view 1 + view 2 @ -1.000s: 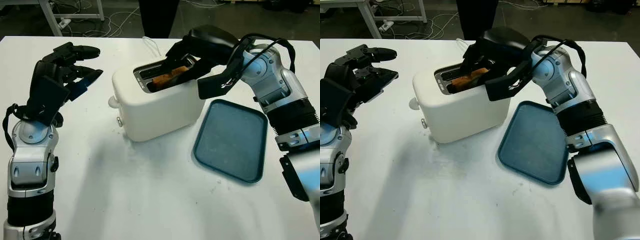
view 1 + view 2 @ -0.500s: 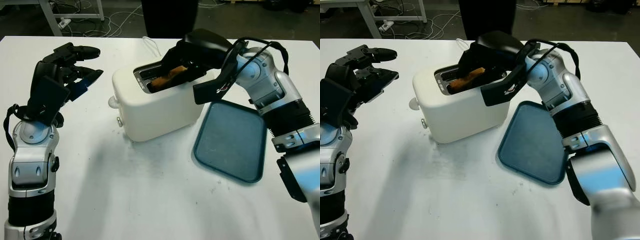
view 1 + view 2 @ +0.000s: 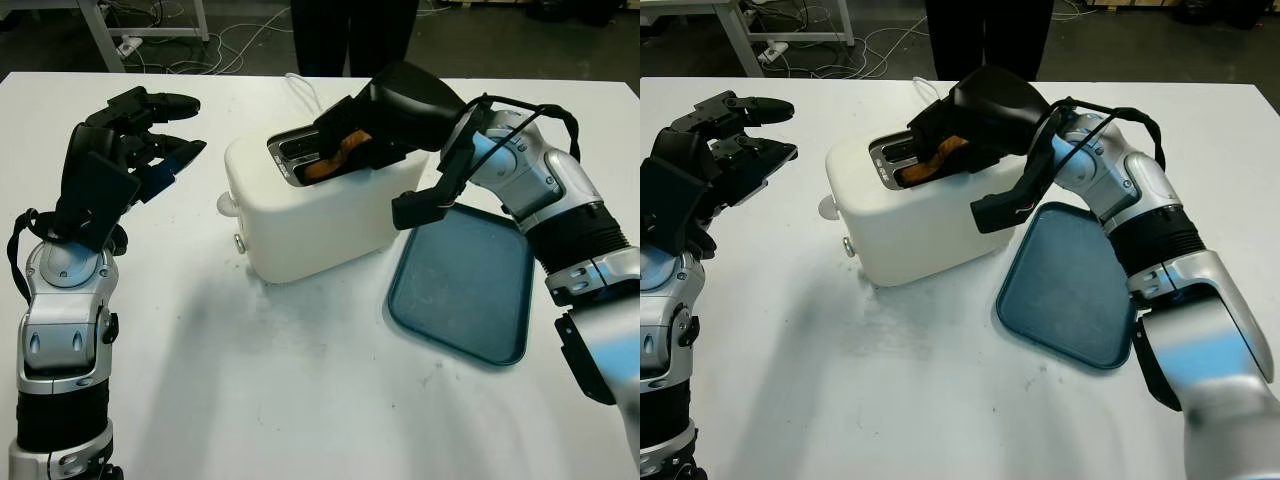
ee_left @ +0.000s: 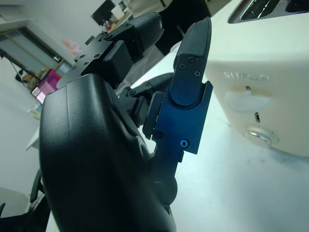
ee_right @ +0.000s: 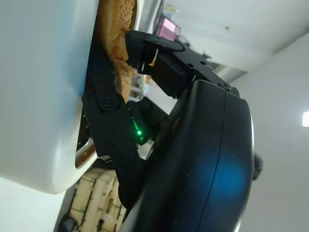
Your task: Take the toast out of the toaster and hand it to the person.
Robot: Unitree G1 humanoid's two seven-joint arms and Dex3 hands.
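The right robot hand (image 3: 352,140) is pinching the toast (image 3: 332,157), which is sitting partly raised in the toaster (image 3: 315,215) slot. Lifting it clear and passing it to the person (image 3: 355,35) are remaining. The left robot hand (image 3: 125,150) is hovering open beside the toaster.

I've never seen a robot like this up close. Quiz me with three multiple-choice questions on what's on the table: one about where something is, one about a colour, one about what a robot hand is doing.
1. Where does the tray lie?
A. on top of the toaster
B. on the table, on the robot's right side of the toaster
C. in the left robot hand

2. What colour is the toaster?
A. white
B. red
C. black

3. What is the right robot hand doing?
A. holding nothing above the tray
B. pressing the toaster's lever
C. gripping the toast at the slot

Answers:
1 B, the tray lies flat beside the toaster.
2 A, its body is white.
3 C, the fingers close around the toast; the left robot hand is open, off to the toaster's other side.
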